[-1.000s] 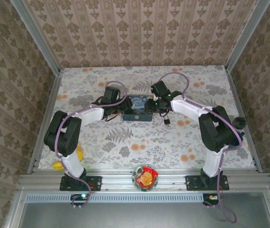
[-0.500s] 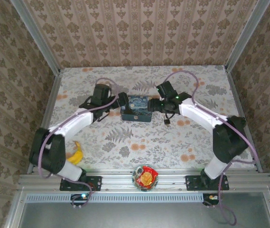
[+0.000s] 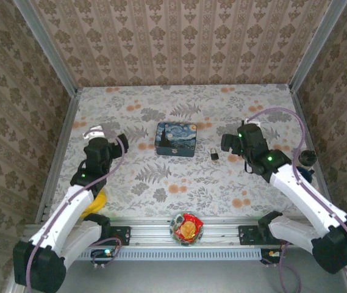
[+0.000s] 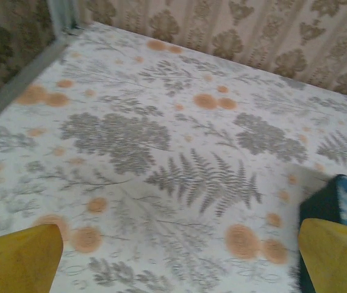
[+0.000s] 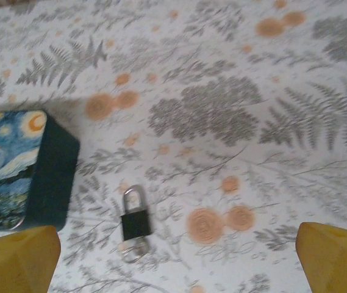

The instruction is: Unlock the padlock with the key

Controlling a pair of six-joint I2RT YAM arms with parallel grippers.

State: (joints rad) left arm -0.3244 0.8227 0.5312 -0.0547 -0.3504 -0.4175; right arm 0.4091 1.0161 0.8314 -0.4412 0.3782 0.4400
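Note:
The padlock (image 5: 135, 223) is small and black with a silvery shackle, lying flat on the floral table just right of the blue starry-night box (image 5: 14, 168). A pale silvery ring-like piece touches its lower end; I cannot tell whether that is the key. From above, the padlock (image 3: 214, 155) lies between the box (image 3: 176, 138) and my right gripper (image 3: 228, 143). My right gripper (image 5: 176, 262) is open and empty, hovering near the padlock. My left gripper (image 3: 118, 140) is left of the box; it (image 4: 176, 262) is open and empty over bare cloth, with the box's corner (image 4: 343, 201) at the right edge.
A yellow banana (image 3: 95, 201) lies by the left arm's base. A bowl with a red-wrapped item (image 3: 186, 227) sits on the front rail. A black knob-like object (image 3: 307, 157) sits at the right edge. Patterned walls enclose three sides.
Both arms have drawn back from the blue box, the left toward the near left and the right toward the right. Both grippers have opened wide. The padlock has stayed put.

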